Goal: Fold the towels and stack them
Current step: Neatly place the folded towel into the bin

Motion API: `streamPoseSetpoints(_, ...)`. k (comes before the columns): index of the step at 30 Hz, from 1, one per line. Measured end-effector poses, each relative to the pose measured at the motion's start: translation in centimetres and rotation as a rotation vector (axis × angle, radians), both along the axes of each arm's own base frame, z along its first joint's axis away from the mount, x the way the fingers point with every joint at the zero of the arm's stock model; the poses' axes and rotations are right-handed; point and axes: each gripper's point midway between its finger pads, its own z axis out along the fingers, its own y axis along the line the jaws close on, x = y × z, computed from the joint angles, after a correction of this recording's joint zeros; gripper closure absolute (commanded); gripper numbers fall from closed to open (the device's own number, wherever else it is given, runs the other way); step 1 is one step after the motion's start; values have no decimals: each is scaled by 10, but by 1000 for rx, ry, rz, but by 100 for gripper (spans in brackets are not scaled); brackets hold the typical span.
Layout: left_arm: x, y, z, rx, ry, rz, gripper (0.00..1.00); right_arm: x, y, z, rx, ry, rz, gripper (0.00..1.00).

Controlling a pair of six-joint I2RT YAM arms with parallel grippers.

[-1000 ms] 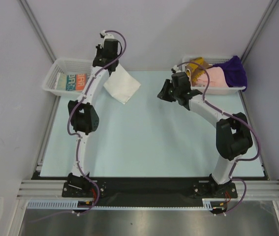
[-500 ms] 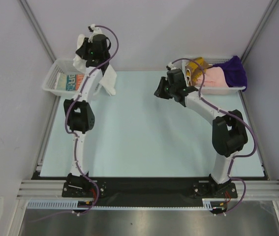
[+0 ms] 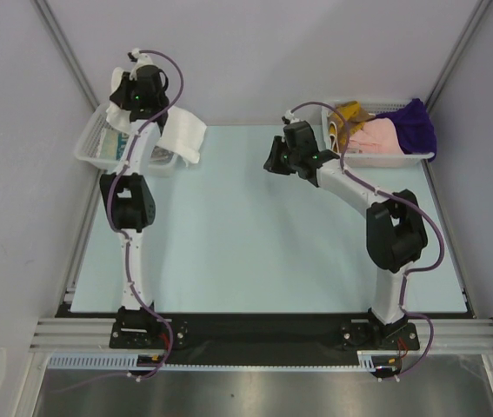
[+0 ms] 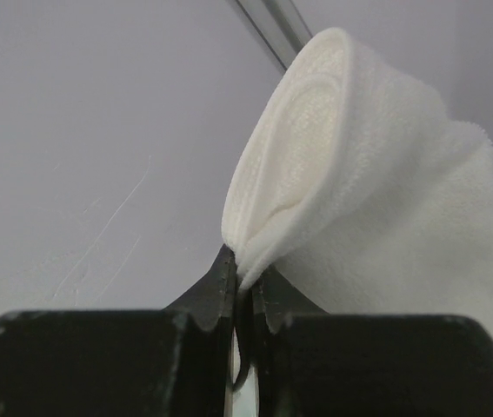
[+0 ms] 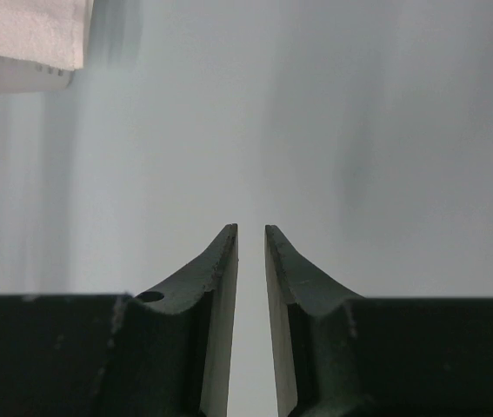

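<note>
Both arms are reaching away from the near edge across the pale desk (image 3: 255, 252). The right hand (image 5: 250, 233) is hovering over the far middle of the desk, its jaws standing a little apart and gripping nothing (its wrist view shows only a narrow gap with bare desk beyond).

Farther back on the left, the left hand (image 4: 244, 271) is raised above the left basket (image 3: 85, 143) at the far-left corner. Its jaws are pinching tight on a folded edge of the white towel (image 4: 359, 191). In the top view the towel is hanging down to the right of the hand, draping past the basket's right end. I cannot tell whether it is touching the basket.

At the far-right corner the right basket (image 3: 376, 161) is holding the mustard towel (image 3: 347, 113), the pink towel (image 3: 381, 135) and the purple towel (image 3: 413, 122), the purple one bulging over the right rim.
</note>
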Motion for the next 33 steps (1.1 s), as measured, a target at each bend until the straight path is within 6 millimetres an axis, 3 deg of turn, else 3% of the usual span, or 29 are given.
streamPoseSetpoints(13,13,15,-38,4,66,-22,100,1,4,-3,-20,1,13,76)
streamPoseSetpoints(27,11,56,-46,-8,72,-3,100,2,17,-4,-39,-3,40,75)
streamPoseSetpoints(33,13,62,-50,-18,68,-9,99,3,20,-2,-41,-9,41,75)
